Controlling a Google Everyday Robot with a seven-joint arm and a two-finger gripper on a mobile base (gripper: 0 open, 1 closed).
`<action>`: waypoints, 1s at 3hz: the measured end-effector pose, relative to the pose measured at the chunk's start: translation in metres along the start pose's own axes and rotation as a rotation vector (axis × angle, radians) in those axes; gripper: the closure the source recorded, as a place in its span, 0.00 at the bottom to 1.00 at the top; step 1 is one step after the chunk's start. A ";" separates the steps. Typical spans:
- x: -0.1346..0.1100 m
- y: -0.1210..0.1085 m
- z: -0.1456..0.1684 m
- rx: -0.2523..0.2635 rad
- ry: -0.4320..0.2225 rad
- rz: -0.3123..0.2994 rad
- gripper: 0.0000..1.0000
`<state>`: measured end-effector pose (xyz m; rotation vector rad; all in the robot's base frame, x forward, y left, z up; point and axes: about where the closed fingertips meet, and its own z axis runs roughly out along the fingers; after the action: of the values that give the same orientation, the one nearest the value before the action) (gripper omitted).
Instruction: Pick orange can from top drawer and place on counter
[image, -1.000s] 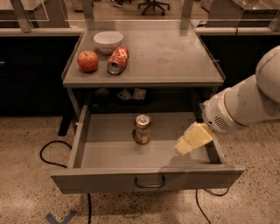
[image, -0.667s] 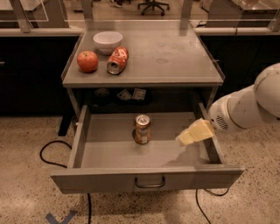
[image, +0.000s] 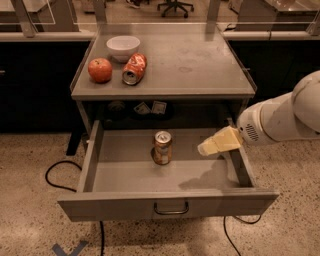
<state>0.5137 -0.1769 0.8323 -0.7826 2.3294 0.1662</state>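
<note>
The orange can (image: 162, 147) stands upright in the middle of the open top drawer (image: 130, 175), its silver top facing up. The drawer is pulled out, its curved handle (image: 171, 209) on the front panel. The counter (image: 195, 65) lies above it. My gripper (image: 209, 147) is a pale yellowish tip on the white arm (image: 282, 117), reaching in from the right over the drawer's right part. It hangs to the right of the can and apart from it, holding nothing.
On the counter's left stand a white bowl (image: 123, 47), a red apple (image: 100, 69) and a dented red-orange can (image: 134, 69) on its side. Black cables (image: 60, 172) lie on the speckled floor. The drawer's right wall (image: 239, 162) is just below the gripper.
The arm has moved slightly towards the counter; the gripper is still over the drawer's right side. The can has not moved.
</note>
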 end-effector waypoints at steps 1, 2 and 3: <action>0.012 0.018 0.040 -0.073 0.068 -0.024 0.00; 0.017 0.086 0.094 -0.238 0.163 -0.129 0.00; 0.017 0.086 0.094 -0.238 0.163 -0.129 0.00</action>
<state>0.5064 -0.0863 0.7415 -1.0977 2.4303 0.3384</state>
